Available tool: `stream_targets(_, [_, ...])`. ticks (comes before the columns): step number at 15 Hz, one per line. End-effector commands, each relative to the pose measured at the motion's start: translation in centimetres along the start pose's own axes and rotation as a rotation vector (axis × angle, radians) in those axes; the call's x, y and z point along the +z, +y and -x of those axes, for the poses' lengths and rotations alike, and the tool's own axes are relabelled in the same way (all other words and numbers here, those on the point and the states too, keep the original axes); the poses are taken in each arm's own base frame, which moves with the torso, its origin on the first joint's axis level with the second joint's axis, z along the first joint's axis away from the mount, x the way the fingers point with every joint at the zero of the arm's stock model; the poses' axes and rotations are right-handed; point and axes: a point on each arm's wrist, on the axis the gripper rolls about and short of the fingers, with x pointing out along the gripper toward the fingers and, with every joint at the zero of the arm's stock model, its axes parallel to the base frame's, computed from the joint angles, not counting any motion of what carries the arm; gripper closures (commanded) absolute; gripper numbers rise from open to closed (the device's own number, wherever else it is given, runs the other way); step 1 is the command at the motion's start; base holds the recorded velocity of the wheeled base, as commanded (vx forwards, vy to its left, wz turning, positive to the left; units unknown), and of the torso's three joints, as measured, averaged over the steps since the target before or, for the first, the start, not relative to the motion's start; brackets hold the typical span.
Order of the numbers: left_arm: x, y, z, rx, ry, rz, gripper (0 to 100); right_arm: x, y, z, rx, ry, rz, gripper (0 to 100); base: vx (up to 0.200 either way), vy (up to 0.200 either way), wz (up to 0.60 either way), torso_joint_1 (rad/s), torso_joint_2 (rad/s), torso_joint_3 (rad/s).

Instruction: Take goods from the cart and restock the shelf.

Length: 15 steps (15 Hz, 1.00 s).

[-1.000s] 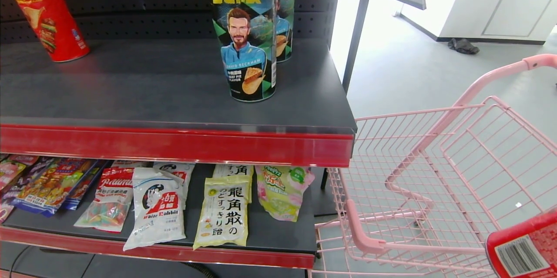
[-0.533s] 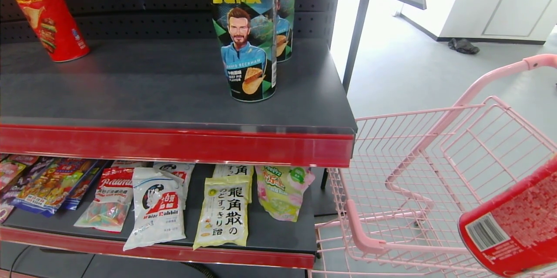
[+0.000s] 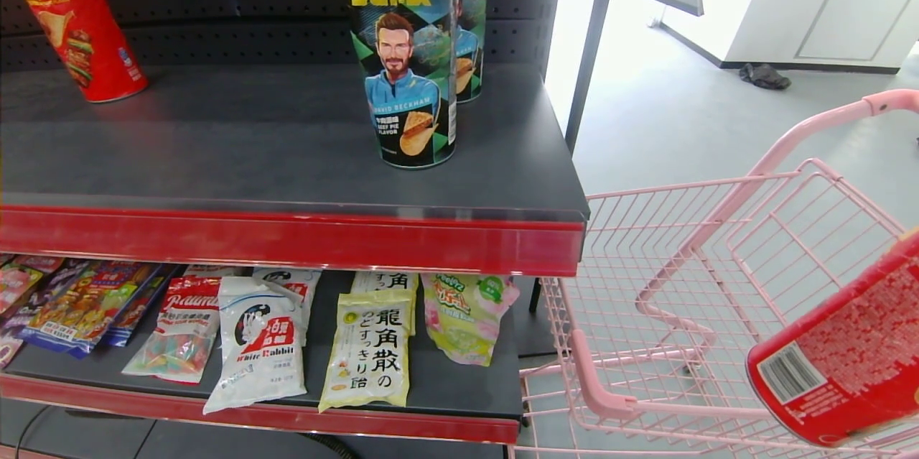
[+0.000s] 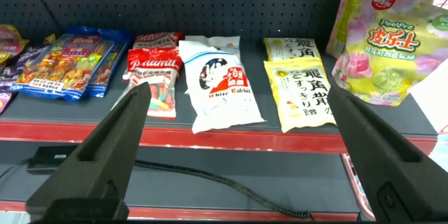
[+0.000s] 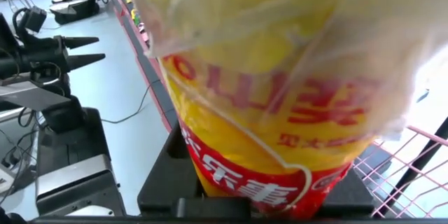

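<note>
Right fingers: the right fingers (image 5: pixel 164 182) are closed on a red and yellow cylindrical chip canister (image 3: pixel 840 351), clamping its side wall.
Canister place: held in the air at the near right, above the pink wire cart (image 3: pixel 646 344).
Canister axis: its long axis is slanted. The barcoded base points down and to the left, and the lid end runs up and off to the right.
Deciding relation: the dark upper shelf with a red front strip (image 3: pixel 287 236) lies to the left of the gripped canister and farther off. By my judgement the canister must travel left and be swung upright, base down.
Landing spot: a bare stretch of board lies between the tall red canister (image 3: pixel 75 21) at the far left and the green and black canister (image 3: pixel 402 57) near the right end.
Left fingers: the left fingers (image 4: pixel 105 154) are spread wide and empty, facing the flat snack bags (image 4: pixel 220 80) on the lower shelf (image 4: pixel 210 136).
Nearer arm: the right, as it holds the goods.
</note>
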Motion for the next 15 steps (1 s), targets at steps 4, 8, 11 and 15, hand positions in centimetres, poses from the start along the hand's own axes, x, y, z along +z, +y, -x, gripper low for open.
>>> stream_targets(4, [0.00, 0.00, -0.01, 0.000, 0.001, 0.000, 0, -0.03, -0.33, -0.22, 0.000, 0.005, -0.011, 100, 0.000, 0.000, 0.00, 0.000, 0.00, 0.000])
stream_targets(8, [0.00, 0.00, -0.01, 0.000, 0.001, 0.000, 0, -0.69, -0.36, -0.19, -0.049, 0.016, -0.029, 100, 0.000, 0.000, 0.00, 0.000, 0.00, 0.000])
stream_targets(11, [0.00, 0.00, -0.01, 0.000, 0.001, 0.000, 0, -0.68, -0.72, -0.43, -0.041, 0.019, -0.035, 100, 0.000, 0.000, 0.00, 0.000, 0.00, 0.000])
stream_targets(15, [0.00, 0.00, -0.01, 0.000, 0.001, 0.000, 0, -0.80, -0.81, -0.50, -0.029, 0.023, -0.040, 100, 0.000, 0.000, 0.00, 0.068, -0.22, -0.153])
